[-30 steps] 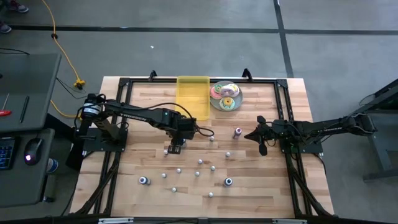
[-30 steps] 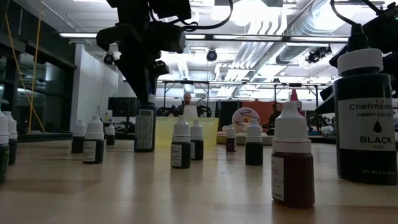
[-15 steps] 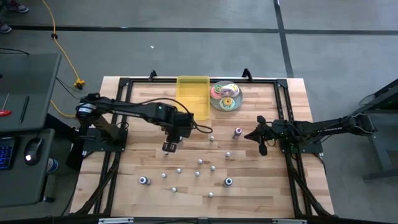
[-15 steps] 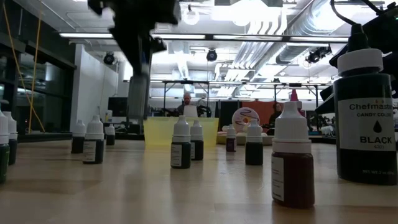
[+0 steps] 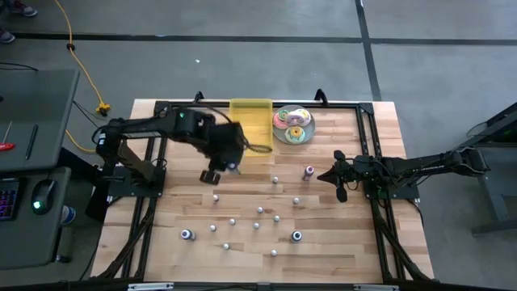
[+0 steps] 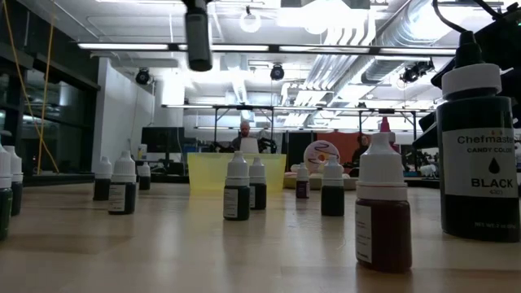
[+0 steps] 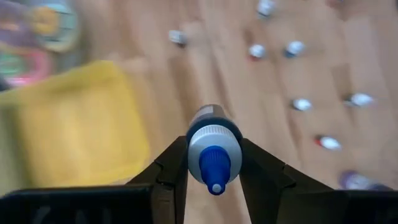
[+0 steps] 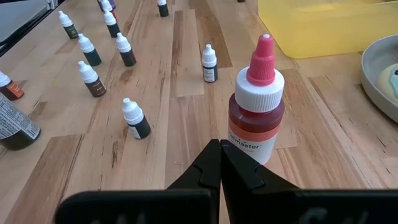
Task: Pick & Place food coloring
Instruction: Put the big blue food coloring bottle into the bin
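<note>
Item: blue-tipped food coloring bottle (image 7: 212,152), clamped between my left gripper (image 7: 213,180) fingers, tip toward the wrist camera, carried above the table (image 5: 339,242) beside the yellow tray (image 5: 252,121). My right gripper (image 8: 219,163), fingers pressed together and empty, rests just short of one pink-capped red bottle (image 8: 256,102). Loose small bottles (image 5: 258,212) on the wood: about twelve. One doughnut plate (image 5: 292,124) farthest back.

Matt wooden table (image 5: 339,242); glossy yellow plastic tray (image 5: 252,121).

Blue-cap bottle (image 7: 212,149) held aloft; others (image 5: 260,212) upright
</note>
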